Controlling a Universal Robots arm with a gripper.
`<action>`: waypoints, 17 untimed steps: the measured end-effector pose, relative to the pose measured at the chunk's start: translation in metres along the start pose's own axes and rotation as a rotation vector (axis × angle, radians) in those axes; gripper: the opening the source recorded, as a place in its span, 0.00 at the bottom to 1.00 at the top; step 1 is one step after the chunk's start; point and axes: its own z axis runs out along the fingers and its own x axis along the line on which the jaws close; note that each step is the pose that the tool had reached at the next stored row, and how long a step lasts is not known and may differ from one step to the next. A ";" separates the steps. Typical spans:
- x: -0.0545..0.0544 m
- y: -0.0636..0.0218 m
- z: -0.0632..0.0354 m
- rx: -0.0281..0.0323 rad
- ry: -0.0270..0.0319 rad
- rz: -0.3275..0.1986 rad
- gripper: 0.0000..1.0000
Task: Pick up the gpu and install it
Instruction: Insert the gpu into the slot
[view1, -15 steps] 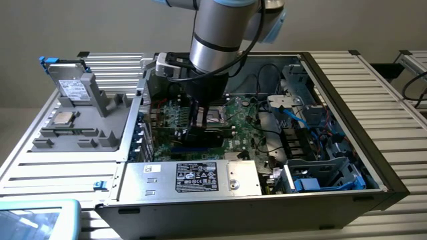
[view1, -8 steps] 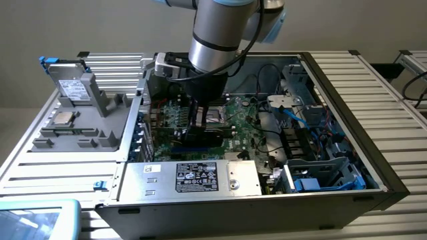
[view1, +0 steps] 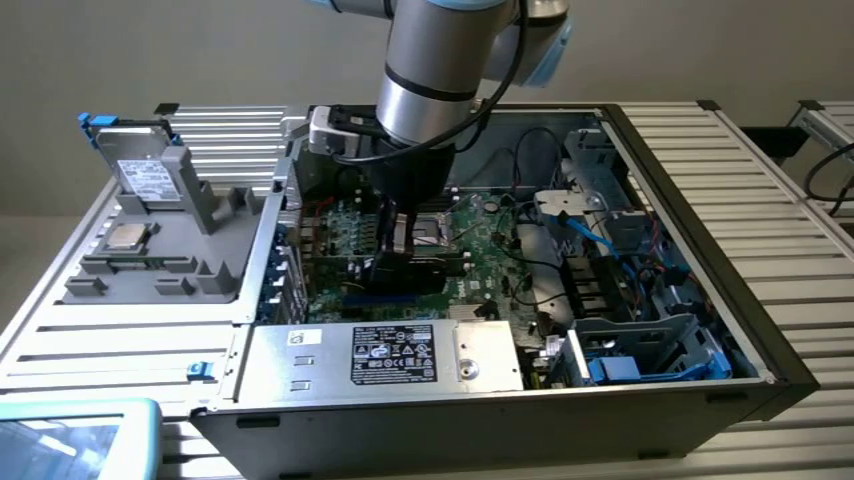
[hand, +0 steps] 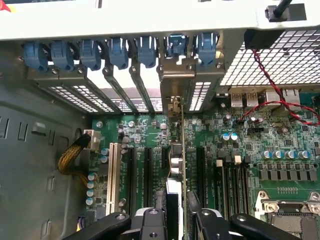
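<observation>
The gripper (view1: 398, 250) is low inside the open case (view1: 694, 180), directly above the motherboard (hand: 150, 132). Its fingers (hand: 150, 222) are closed on the gpu (hand: 182, 150), one on each face. The card stands on edge between them and runs straight ahead of the gripper toward the rear wall of the case.

At its far end the silver bracket (hand: 177, 80) lies against the row of slot openings, under one of the blue clips (hand: 176, 46). More blue clips line up to both sides of it. The card's lower edge lies along a black slot (hand: 200, 162) on the board. I cannot tell whether it is seated in that slot or only just above it.

Beside the gripper on one side are more black slots and a white slot (hand: 112, 172). On the other side are the memory sockets (hand: 232, 182) and the CPU socket (hand: 295, 207). A red and black wire (hand: 270, 82) loops above them.

The power supply (view1: 380, 355) sits to one side of the gripper in the case. Well outside the case, a grey tray (view1: 174, 250) holds a drive (view1: 144, 178).
</observation>
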 end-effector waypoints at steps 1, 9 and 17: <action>-0.001 0.0001 0.0000 -0.0001 0.0000 0.000 0.27; -0.004 0.0005 -0.0017 -0.0001 -0.0005 0.001 0.27; -0.004 0.0015 -0.0012 0.0045 -0.0004 0.002 0.27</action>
